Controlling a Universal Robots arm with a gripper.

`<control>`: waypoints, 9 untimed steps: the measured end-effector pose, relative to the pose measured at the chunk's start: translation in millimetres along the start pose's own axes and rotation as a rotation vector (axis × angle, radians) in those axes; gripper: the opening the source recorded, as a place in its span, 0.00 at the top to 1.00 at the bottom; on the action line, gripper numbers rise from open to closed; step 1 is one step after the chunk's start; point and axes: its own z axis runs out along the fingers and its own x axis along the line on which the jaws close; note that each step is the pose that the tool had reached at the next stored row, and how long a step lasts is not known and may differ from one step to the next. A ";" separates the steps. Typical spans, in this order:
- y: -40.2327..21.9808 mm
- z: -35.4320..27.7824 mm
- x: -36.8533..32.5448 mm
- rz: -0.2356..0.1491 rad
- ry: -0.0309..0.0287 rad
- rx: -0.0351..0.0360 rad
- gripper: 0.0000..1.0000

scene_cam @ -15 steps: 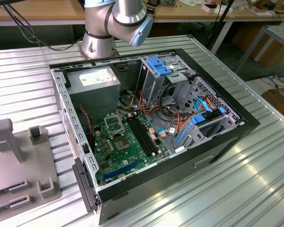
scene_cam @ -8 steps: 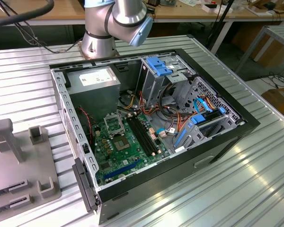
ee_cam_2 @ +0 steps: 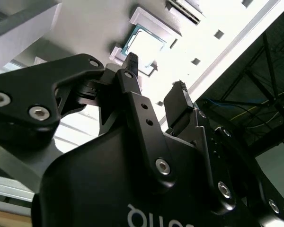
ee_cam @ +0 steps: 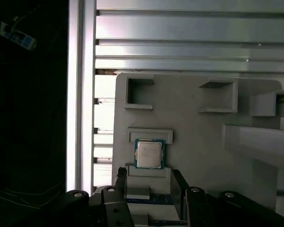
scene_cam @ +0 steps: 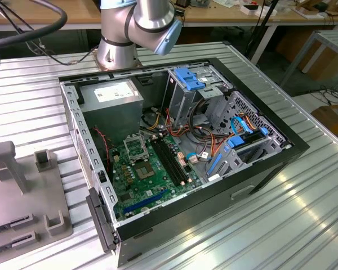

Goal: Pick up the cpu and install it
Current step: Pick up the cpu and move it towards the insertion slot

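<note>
You see a ribbed aluminium table (scene_cam: 304, 214) spread across the lower half of the exterior view. A wooden workbench (scene_cam: 225, 17) runs along the top edge. At upper right stands a grey metal-framed table (scene_cam: 332, 39), and below it cables (scene_cam: 327, 93) and a brown box (scene_cam: 337, 121) lie on the dark floor (scene_cam: 298, 76).

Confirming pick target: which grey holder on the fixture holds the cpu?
The holder nearest the gripper, framing the cpu; the two brackets beyond hold nothing.

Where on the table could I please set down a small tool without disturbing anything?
The ribbed table is bare along the exterior view's right of the computer case, down to the near corner. A narrower strip lies between the case and the grey fixture. Inside the case it is crowded with cables and the motherboard; the fixture holds the cpu.
</note>
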 end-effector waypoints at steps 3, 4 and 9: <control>-1.3 3.5 -0.1 0.000 0.0000 0.0000 0.50; -2.2 5.8 -0.1 0.000 0.0001 0.0000 0.50; -2.6 7.9 -0.2 0.000 0.0001 0.0000 0.50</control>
